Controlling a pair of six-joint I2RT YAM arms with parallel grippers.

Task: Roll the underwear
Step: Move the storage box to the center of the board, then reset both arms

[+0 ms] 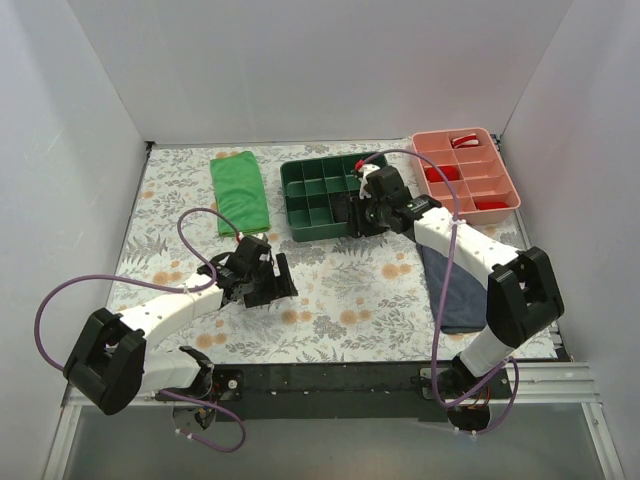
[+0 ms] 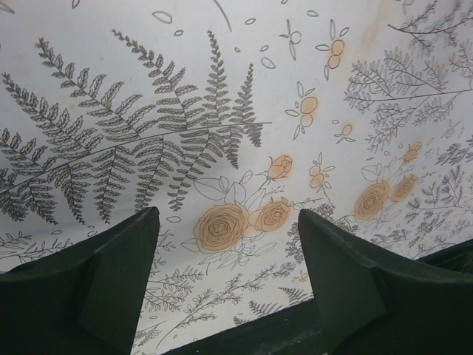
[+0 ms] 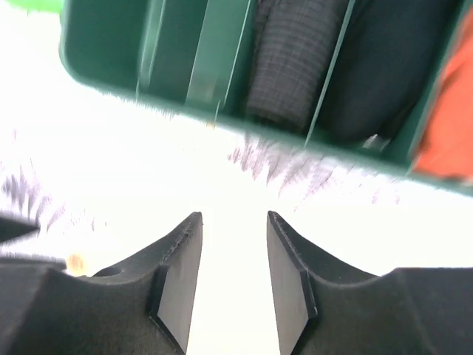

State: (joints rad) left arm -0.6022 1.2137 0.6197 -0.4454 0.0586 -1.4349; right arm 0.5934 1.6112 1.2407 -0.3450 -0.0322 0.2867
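The underwear is a rolled black bundle with fine pale pinstripes, lying in a front compartment of the green organizer tray. The top view shows the underwear as a dark patch near the green tray's front right. My right gripper hovers just outside the tray's front wall, open and holding nothing. In the top view the right gripper is at the tray's right front corner. My left gripper stands open over the bare floral tablecloth, well apart from the tray; the left gripper is at centre left.
A bright green folded cloth lies at the back left. A navy folded garment rests under the right arm. A pink divided tray with red items stands at the back right. White walls enclose the table.
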